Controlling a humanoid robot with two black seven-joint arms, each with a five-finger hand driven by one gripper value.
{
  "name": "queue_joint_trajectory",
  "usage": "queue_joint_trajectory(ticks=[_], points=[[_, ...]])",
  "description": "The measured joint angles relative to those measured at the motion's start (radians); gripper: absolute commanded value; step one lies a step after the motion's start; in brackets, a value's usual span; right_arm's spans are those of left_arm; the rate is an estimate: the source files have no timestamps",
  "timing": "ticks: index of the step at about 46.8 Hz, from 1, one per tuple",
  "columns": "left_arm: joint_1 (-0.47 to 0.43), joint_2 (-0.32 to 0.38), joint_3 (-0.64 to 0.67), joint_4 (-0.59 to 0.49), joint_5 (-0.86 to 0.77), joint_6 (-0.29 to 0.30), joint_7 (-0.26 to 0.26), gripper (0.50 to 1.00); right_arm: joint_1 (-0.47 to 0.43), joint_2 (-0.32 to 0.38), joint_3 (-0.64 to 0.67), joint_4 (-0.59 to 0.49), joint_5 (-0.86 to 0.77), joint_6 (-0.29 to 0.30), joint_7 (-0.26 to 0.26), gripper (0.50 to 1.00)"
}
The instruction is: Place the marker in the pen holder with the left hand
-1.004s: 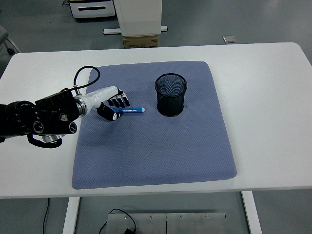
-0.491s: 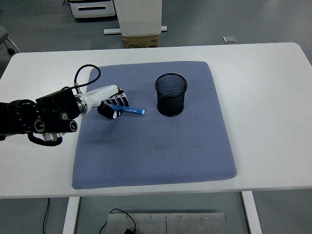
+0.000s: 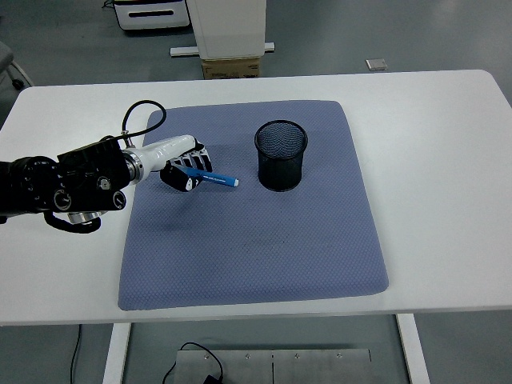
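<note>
Over the mat's [image 3: 256, 240] left part, left robot hand [image 3: 186, 170] is clamped on the marker [image 3: 214, 179]: blue barrel, tip pointing right toward the holder [image 3: 281, 155], tilted slightly down. Holder is black mesh, upright, near the marker's tip but apart from it. Mat is blue-grey, on a white tabletop [image 3: 432, 160]. Grey floor and a cardboard box [image 3: 230, 67] beyond the far edge.

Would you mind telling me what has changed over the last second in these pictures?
The left hand, already closed on the blue marker, has risen slightly and tipped it, so its free end now points down toward the pen holder side. The arm has hardly moved sideways. The pen holder and the grey mat have not moved.
</note>
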State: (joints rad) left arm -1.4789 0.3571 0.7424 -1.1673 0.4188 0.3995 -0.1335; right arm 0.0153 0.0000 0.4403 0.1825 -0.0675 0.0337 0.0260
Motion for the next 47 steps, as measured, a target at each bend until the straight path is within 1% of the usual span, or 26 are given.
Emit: queue_joint_trajectory(ticks=[20,25,37,41,47], points=[[-0.052,0.009,0.000,0.000,0.000,-0.018,-0.006,0.500,0.000,0.000,0.000,0.000,0.000,0.000,0.000,1.000],[-0.061,0.011,0.001,0.000,0.000,-0.034,-0.007,0.500,0.000,0.000,0.000,0.000,0.000,0.000,0.000,1.000],[-0.084,0.021,0.002,0.000,0.000,-0.039,-0.008,0.500,0.000,0.000,0.000,0.000,0.000,0.000,0.000,1.000],[-0.105,0.023,0.003,-0.001,0.002,-0.050,-0.008,0.500,0.000,0.000,0.000,0.000,0.000,0.000,0.000,1.000],[-0.156,0.026,0.027,-0.002,0.002,-0.080,-0.008,0.500,0.000,0.000,0.000,0.000,0.000,0.000,0.000,1.000]])
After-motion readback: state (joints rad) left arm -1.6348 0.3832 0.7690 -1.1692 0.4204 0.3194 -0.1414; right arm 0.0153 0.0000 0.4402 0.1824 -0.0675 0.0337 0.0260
